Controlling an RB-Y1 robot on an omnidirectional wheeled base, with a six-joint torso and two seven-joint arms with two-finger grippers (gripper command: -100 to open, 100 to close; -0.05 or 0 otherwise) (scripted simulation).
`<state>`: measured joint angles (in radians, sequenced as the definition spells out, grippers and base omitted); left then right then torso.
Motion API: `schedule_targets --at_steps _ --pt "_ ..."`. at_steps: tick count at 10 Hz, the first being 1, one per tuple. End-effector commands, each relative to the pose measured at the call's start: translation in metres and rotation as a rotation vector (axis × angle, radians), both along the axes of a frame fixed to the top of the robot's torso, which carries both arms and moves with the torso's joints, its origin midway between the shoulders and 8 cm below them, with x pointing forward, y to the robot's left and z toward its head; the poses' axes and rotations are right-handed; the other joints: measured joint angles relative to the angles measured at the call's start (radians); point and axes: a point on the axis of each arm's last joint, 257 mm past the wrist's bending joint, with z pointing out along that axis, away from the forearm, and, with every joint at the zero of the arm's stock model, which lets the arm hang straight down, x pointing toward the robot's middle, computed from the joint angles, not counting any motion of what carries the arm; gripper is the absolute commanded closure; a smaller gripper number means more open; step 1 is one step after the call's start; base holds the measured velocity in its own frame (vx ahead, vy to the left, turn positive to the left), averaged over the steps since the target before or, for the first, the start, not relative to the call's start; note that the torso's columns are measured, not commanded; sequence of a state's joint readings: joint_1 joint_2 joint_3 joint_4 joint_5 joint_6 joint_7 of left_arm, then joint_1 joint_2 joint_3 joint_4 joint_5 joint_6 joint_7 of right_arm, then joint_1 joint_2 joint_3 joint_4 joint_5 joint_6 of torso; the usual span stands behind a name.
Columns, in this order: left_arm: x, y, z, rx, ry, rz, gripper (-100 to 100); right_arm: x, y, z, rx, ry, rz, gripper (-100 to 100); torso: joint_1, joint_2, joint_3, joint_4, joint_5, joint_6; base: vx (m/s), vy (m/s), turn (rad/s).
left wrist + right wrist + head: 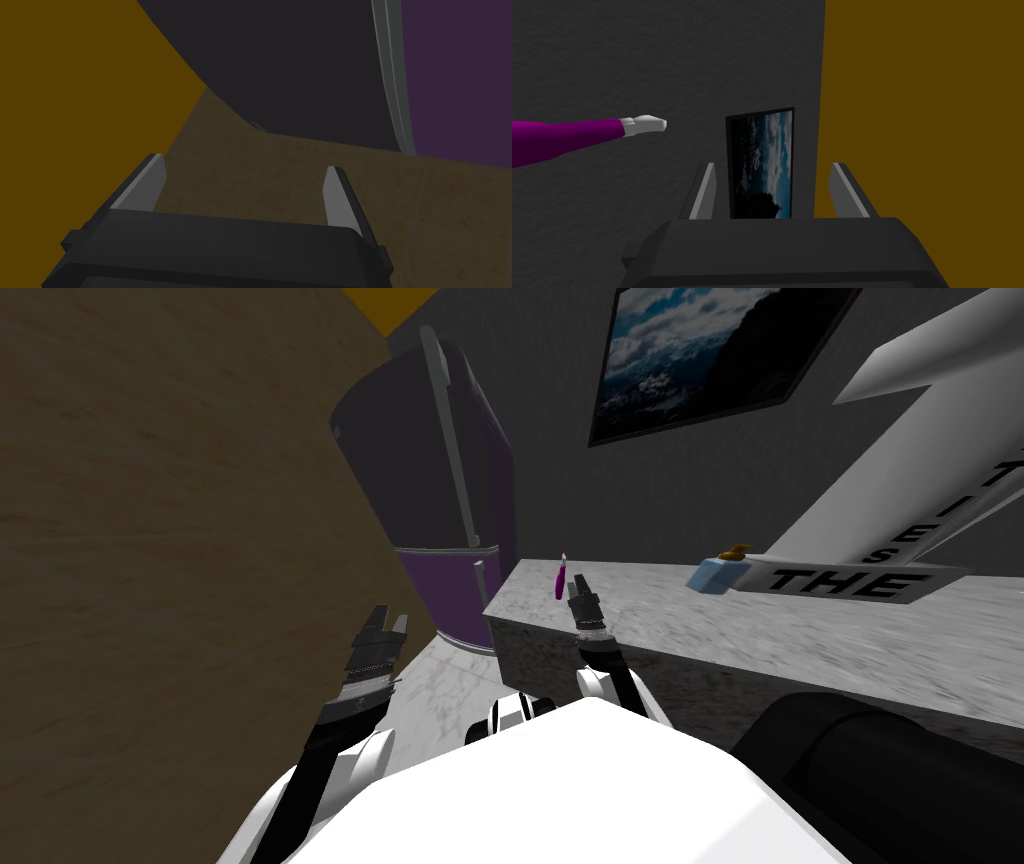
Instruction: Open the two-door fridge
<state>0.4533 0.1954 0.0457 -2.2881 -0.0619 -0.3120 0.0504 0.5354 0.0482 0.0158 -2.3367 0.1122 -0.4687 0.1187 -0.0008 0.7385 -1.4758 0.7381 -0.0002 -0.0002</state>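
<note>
The two-door fridge (420, 458) stands ahead, dark on its curved front and purple on its side, and its doors look closed. A long grey handle (452, 438) runs down the upper door, and a short one (481, 580) sits on the lower door. My left gripper (386, 623) is open and empty. It hangs low in front of the fridge, beside the brown panel and apart from the fridge. The left wrist view shows the dark door (290, 70), its grey trim and the brown panel. My right gripper (579, 587) is open and empty over the counter's near corner.
A tall brown panel (170, 548) fills the left side, close to my left arm. A marble counter (780, 633) runs along the right with a purple bottle (561, 578), a blue block (717, 575) and a white lettered sign (860, 580). A black object (880, 768) sits near right.
</note>
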Motion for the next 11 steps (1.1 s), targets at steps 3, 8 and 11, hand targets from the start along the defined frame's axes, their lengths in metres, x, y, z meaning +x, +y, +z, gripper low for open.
schedule_targets --at_steps 3,8,11 --pt "0.012 -0.005 -0.005 0.009 0.021 -0.023 -100 0.0 0.0 0.0 0.0 0.0 0.0 0 0.001 -0.001 0.0 0.0 0.0 0.0 -0.001 -0.003 -0.035" --pt "0.047 -0.017 -0.018 0.051 0.085 -0.082 -100 0.0 0.0 0.0 0.0 0.0 0.0 0 0.001 0.0 0.0 0.0 0.0 0.0 -0.014 -0.041 -0.083" --pt "0.074 -0.023 -0.029 0.096 0.14 -0.114 -100 0.0 0.0 0.0 0.0 0.0 0.0 0 0.0 0.0 0.0 0.0 0.0 0.0 -0.017 -0.058 -0.111"
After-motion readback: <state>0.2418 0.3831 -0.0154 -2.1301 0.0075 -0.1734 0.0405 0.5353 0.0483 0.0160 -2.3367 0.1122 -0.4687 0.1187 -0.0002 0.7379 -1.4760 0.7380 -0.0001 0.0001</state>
